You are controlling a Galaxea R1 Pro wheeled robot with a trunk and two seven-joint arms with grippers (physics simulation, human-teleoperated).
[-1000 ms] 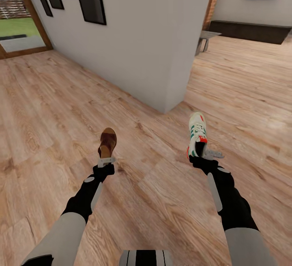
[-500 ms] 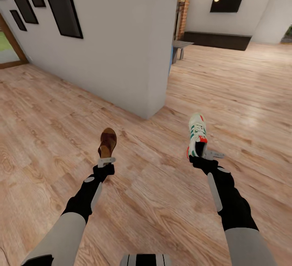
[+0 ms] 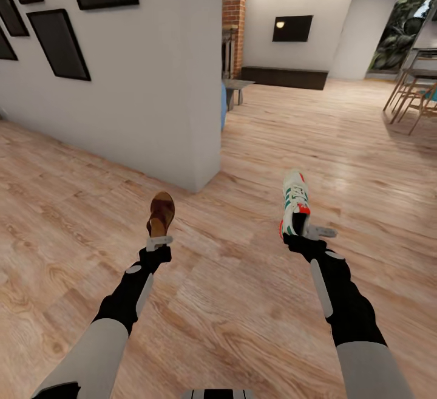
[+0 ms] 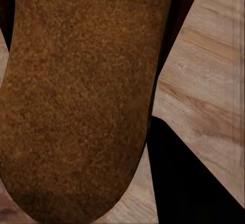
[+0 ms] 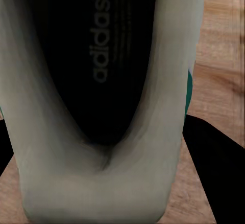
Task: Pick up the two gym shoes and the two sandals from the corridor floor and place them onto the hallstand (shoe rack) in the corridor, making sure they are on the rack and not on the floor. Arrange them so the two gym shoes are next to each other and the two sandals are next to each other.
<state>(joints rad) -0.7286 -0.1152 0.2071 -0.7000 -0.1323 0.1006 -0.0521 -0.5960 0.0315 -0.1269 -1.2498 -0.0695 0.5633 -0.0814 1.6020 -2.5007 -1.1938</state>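
My left gripper (image 3: 159,241) is shut on the heel end of a dark brown sandal (image 3: 161,213), held out in front of me above the wood-plank floor (image 3: 230,302). Up close in the left wrist view the sandal's tan footbed (image 4: 76,96) shows. My right gripper (image 3: 306,233) is shut on the heel of a white gym shoe (image 3: 295,202) with green stripes and red accents, toe pointing away. In the right wrist view I look into the gym shoe's dark inside (image 5: 97,55). The hallstand is out of view.
A white wall (image 3: 139,83) with dark picture frames ends in a corner at centre left. Beyond it an open room has a brick column (image 3: 233,22), a wall screen (image 3: 292,28), a low dark bench (image 3: 282,77), and chairs (image 3: 416,98) at the far right.
The whole view has swung to the right: the wall corner slid left and the open room with chairs came into sight. Both arms keep the same pose with their shoes.
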